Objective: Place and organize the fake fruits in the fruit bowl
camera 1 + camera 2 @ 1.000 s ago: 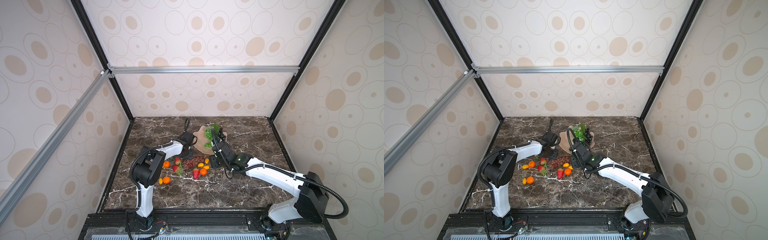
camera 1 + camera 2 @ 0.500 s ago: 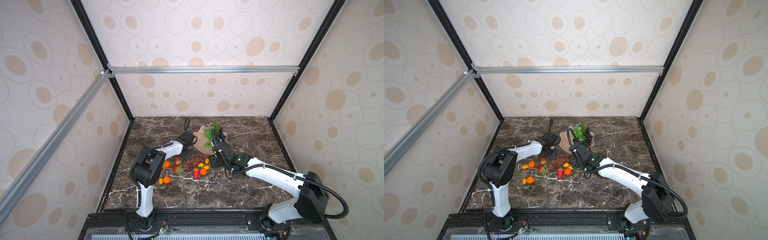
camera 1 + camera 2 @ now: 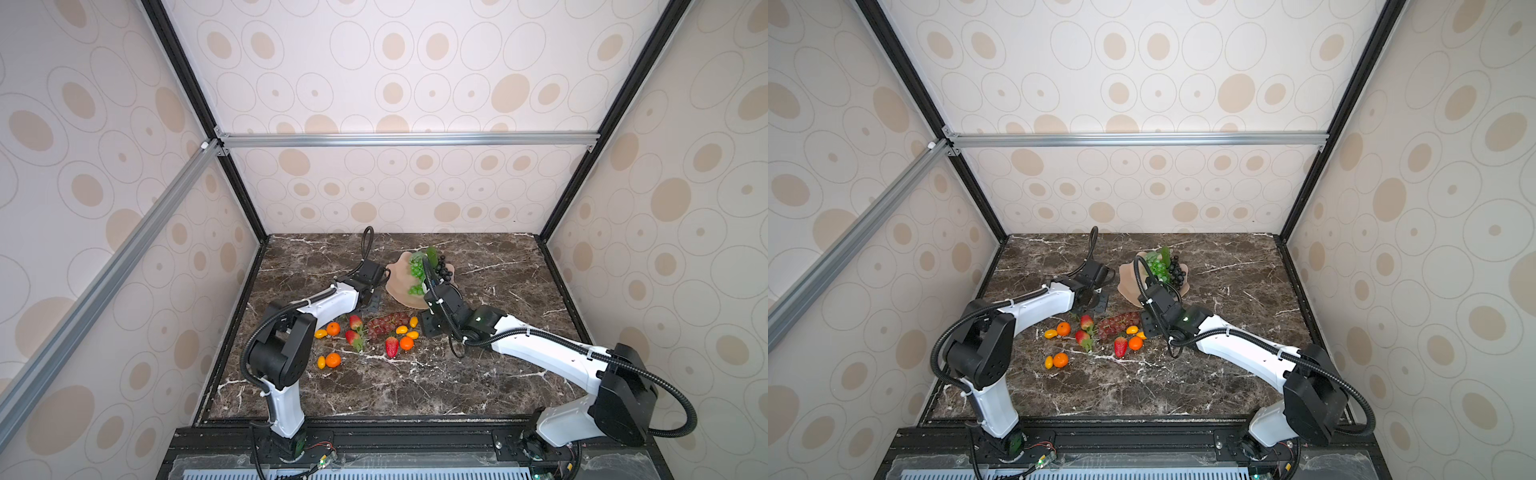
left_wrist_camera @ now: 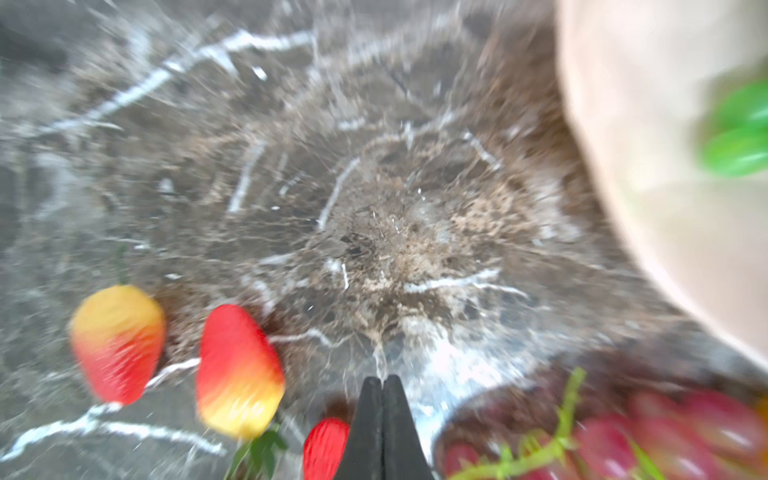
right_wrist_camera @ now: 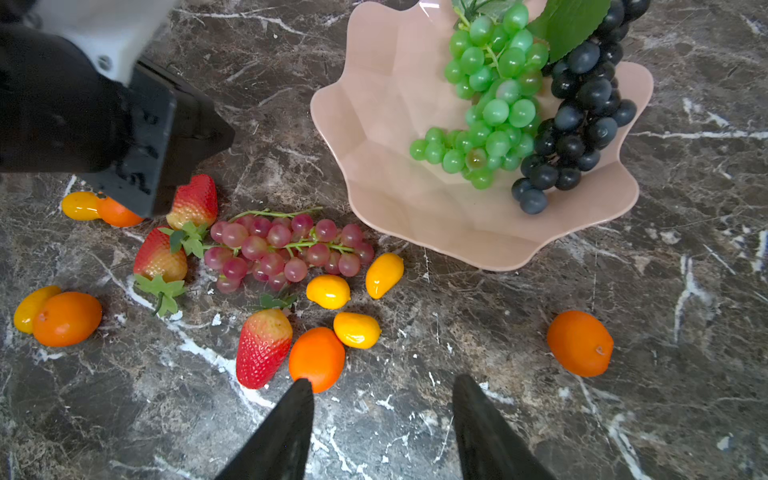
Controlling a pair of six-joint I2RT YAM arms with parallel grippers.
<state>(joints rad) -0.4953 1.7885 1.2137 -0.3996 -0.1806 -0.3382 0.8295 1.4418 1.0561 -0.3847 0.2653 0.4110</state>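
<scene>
Where the fruit bowl (image 5: 395,104) stands: on the marble table (image 5: 540,415), toward the far middle in both top views, just beyond the loose fruit.
Bowl contents: green grapes (image 5: 486,104) and black grapes (image 5: 582,116) under a leaf (image 5: 569,20), lying side by side and touching.
Loose on the marble: red grapes (image 5: 286,249), three strawberries (image 5: 264,347), four tangerines (image 5: 66,318) and five yellow ovals (image 5: 328,291) (one of the tangerines lies apart from the cluster, near the bowl's rim).
Left gripper (image 4: 382,382): jaws pressed together with nothing between them, over the marble beside the strawberries and near the bowl; its wrist view is blurred.
Right gripper (image 5: 384,380): jaws spread and empty above bare marble, one of the tangerines just beside a fingertip.
</scene>
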